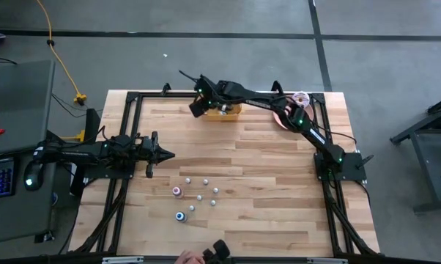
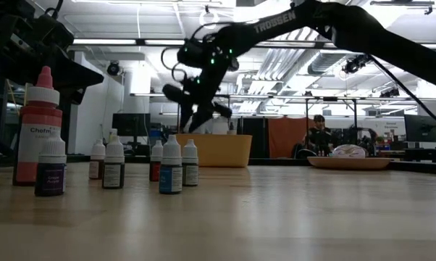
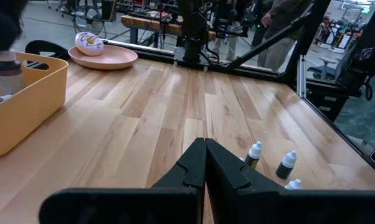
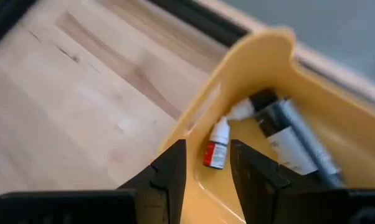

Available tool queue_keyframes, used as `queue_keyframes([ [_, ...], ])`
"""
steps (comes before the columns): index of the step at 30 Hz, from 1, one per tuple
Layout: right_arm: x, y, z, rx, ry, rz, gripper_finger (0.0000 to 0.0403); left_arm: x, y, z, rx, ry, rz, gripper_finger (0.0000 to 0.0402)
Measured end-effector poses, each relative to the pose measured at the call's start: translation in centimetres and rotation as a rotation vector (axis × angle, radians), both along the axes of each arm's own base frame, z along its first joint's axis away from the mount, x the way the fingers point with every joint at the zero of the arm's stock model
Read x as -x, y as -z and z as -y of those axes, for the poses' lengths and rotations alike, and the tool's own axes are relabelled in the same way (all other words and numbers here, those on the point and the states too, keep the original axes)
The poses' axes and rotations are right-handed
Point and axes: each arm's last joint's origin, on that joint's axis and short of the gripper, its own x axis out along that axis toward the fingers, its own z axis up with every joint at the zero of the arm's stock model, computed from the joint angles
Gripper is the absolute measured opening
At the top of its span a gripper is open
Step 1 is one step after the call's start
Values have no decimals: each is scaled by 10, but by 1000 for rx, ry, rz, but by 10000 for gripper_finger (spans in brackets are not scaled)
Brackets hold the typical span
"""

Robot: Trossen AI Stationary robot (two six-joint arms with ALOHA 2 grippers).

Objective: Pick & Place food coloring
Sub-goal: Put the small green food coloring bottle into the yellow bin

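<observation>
At the left of the high view, my left gripper (image 1: 168,155) waits above the wood table (image 1: 279,191) with its fingers pressed together, as its wrist view confirms. Below and to its right, the food coloring bottles (image 1: 195,194) stand scattered in the lower middle of the frame, about 8 that I can count; in the low view they line up at the left, beside a taller red bottle (image 2: 38,127). Higher up, near the top centre, my right gripper (image 1: 199,105) hangs over the left end of the yellow bin (image 1: 231,111), fingers apart and empty. In its wrist view, 1 small red-labelled bottle (image 4: 216,146) lies inside the bin just beyond my fingertips. The pink plate (image 1: 283,117) sits to the right.
</observation>
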Motion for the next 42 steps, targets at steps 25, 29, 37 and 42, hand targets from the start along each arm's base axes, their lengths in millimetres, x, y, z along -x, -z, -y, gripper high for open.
queue_keyframes([
  [25,57,-121,-190,-4,-998,-183,115,0,0,0,0,1,1,1],
  [29,64,-123,-222,63,-1061,-266,115,0,0,0,0,2,0,1],
  [37,70,-125,-260,125,-1126,-297,115,0,0,0,0,2,0,1],
  [42,71,-102,-283,117,-1195,-361,115,0,0,0,0,2,0,1],
])
